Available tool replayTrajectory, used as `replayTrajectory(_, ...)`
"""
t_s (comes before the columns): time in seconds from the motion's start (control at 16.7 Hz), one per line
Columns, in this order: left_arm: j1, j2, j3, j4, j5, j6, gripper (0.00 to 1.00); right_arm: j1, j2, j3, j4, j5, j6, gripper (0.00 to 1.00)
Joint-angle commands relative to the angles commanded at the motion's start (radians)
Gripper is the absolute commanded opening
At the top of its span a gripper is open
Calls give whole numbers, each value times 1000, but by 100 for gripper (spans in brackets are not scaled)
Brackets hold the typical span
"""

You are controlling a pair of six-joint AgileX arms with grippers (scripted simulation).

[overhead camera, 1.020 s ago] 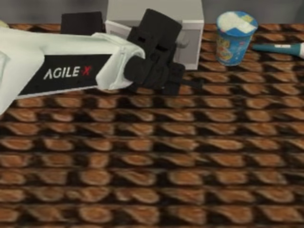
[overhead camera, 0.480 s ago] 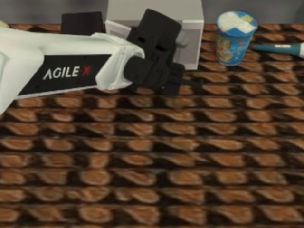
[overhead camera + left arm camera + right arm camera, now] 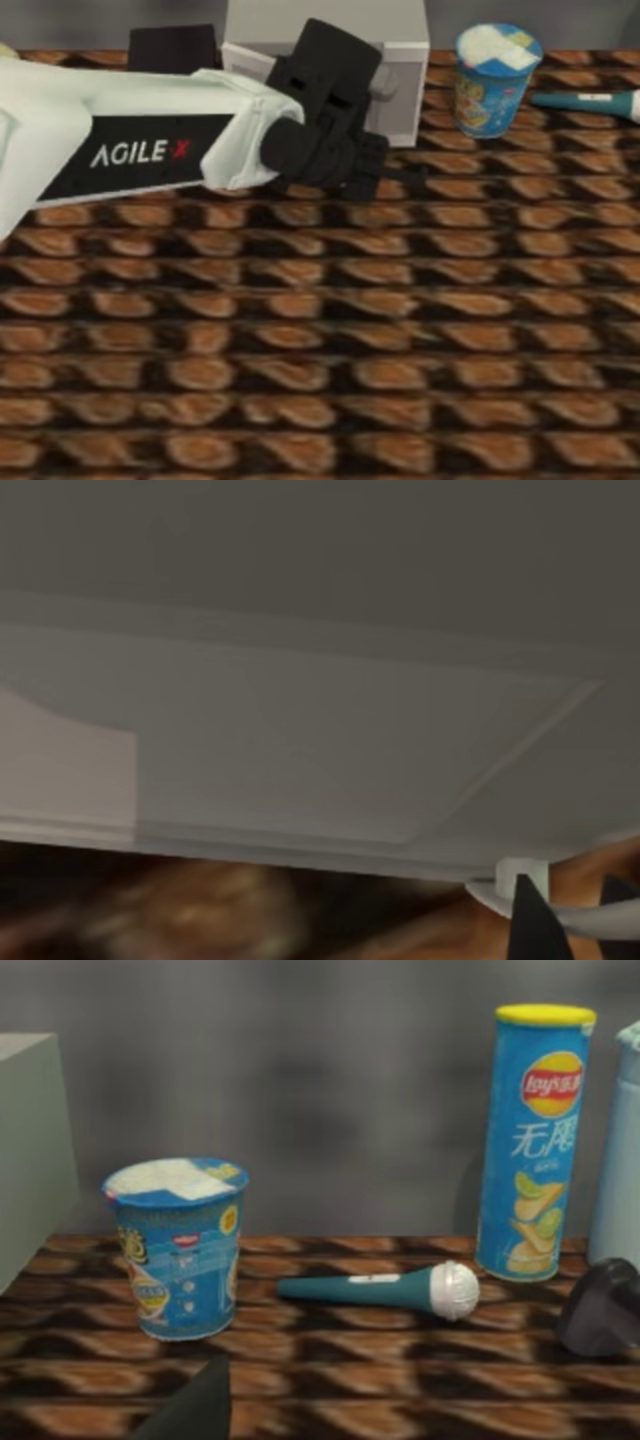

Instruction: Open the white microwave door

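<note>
My left arm, white shell with the AgileX lettering, reaches in from the left edge of the wood-patterned table point(image 3: 320, 340) toward the back. Behind it a small black box point(image 3: 172, 45) sits just left of the boxy light-grey microwave point(image 3: 330, 22), which stands at the back centre of the table. Left gripper point(image 3: 385, 180) is at the front face of the microwave, low, near the table. The flat pale door panel with its recessed grey window point(image 3: 300, 740) fills the left wrist view, and its lower edge appears to stand slightly off the body in the top view (angle hard to judge). The dark fingertips point(image 3: 530, 920) sit on either side of a slim white bar, the door handle point(image 3: 520, 875), at the door's lower corner; they look clamped on it, though I can't confirm contact on both sides. Right of the microwave: a blue instant-noodle cup with a white foil lid point(image 3: 497, 78), then a teal microphone with a white head point(image 3: 590, 101) lying flat near the right edge. The right wrist view adds an upright blue chips can with a yellow lid point(image 3: 535, 1140) behind the microphone, and a dark rounded object point(image 3: 600, 1305) beside it. Right gripper point(image 3: 195, 1405) shows only as one dark finger; can't tell its state.
</note>
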Motion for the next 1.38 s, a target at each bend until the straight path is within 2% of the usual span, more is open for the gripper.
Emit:
replayTrajectory(0.3, 0, 0, 0, 0, 0, 0, 0, 0, 0, 0, 0, 0, 0, 100)
replayTrajectory(0.72, 13, -28, -42, 20, 39, 45, 0, 0, 0, 0, 0, 0, 0, 100)
replayTrajectory(1.38, 14, -29, -45, 21, 40, 48, 0, 0, 0, 0, 0, 0, 0, 100)
